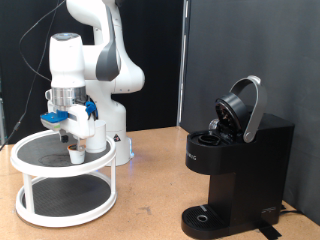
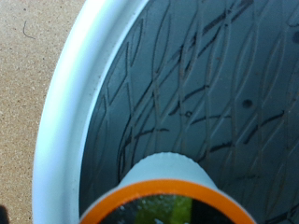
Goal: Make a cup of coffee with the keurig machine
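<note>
My gripper [image 1: 75,146] hangs low over the top tier of a white round shelf [image 1: 30,160] at the exterior view's left. A small white pod [image 1: 75,153] sits right at its fingertips, on or just above the dark mesh. In the wrist view the pod [image 2: 168,191] fills the lower edge, with an orange rim and a green mark; no fingers show there. A white mug [image 1: 97,137] stands on the same tier, just right of the gripper. The black keurig machine [image 1: 240,165] stands at the exterior view's right with its rounded lid [image 1: 243,105] raised.
The shelf has a second, lower tier [image 1: 65,195]. The machine's round drip base [image 1: 205,215] has nothing on it. Bare tan tabletop [image 1: 150,185] lies between shelf and machine. A dark panel stands behind the machine.
</note>
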`<action>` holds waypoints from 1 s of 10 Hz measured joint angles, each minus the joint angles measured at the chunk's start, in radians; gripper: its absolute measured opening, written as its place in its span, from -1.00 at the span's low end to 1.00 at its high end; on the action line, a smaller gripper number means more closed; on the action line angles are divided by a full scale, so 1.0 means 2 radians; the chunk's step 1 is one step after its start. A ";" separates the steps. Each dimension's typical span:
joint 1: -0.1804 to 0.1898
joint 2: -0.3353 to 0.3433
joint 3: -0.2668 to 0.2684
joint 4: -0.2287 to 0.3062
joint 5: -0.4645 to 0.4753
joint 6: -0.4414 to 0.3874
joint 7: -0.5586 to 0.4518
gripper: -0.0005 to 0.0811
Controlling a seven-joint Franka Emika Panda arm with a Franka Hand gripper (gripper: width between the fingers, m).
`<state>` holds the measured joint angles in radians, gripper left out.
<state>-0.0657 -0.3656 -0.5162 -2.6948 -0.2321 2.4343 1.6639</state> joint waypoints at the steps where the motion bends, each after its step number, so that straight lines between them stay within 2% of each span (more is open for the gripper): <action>1: 0.000 0.003 0.000 0.000 0.000 0.003 0.000 0.81; 10: 0.003 0.014 0.004 -0.006 0.002 0.012 0.000 0.81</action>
<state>-0.0602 -0.3378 -0.5089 -2.7073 -0.2284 2.4592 1.6638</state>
